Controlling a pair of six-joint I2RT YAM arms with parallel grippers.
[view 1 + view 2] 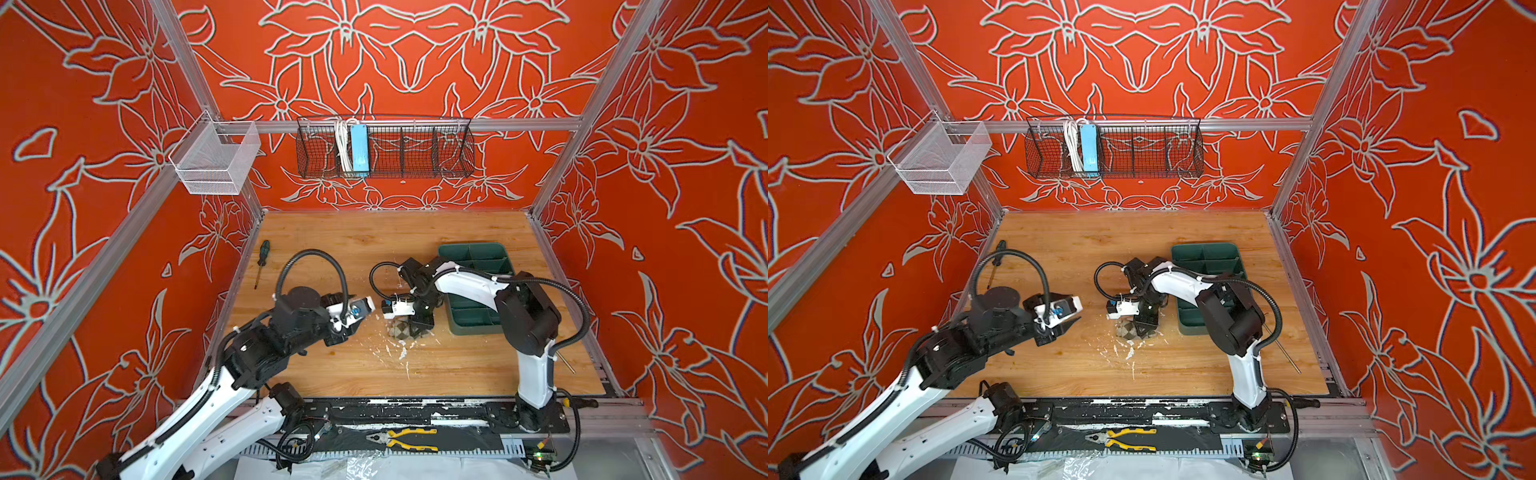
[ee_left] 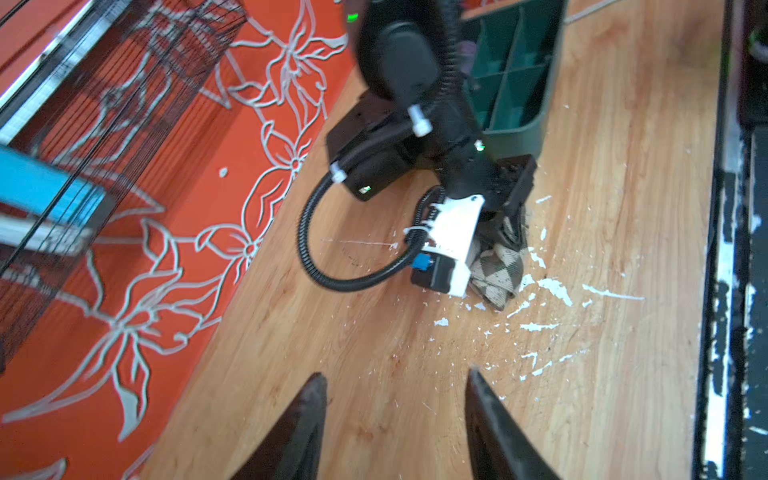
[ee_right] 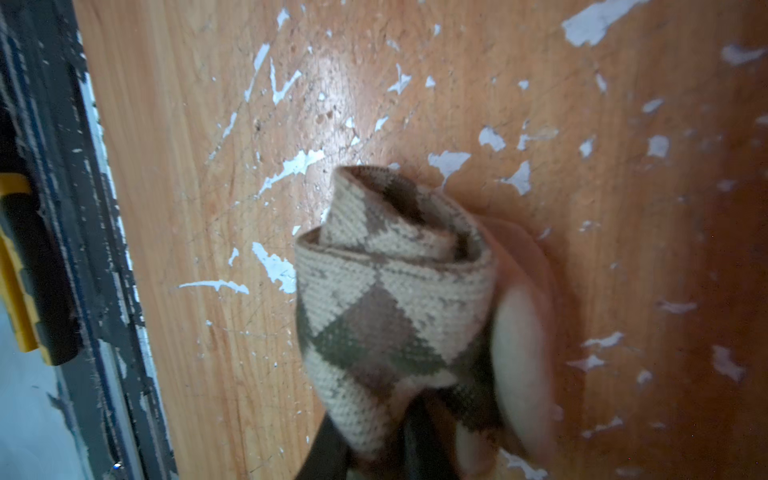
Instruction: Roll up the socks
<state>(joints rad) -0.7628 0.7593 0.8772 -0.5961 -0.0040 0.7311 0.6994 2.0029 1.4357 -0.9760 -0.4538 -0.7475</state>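
Sock roll (image 3: 395,316) pinched (axis along right gripper (image 3: 374,444)).

Orange-red floral walls (image 1: 415,62), aluminium frame (image 1: 519,124) — scuffed, paint-flecked wooden tabletop (image 1: 353,241)

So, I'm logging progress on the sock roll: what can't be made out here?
- Argyle sock: in both top views, mostly hidden under the right tool.
- Right tool's fingertips: right wrist view, cut off by the bottom edge, buried in sock.
- Green tray contents: left wrist view, motion-blurred, right arm in front.
- Second sock: seen in no view.
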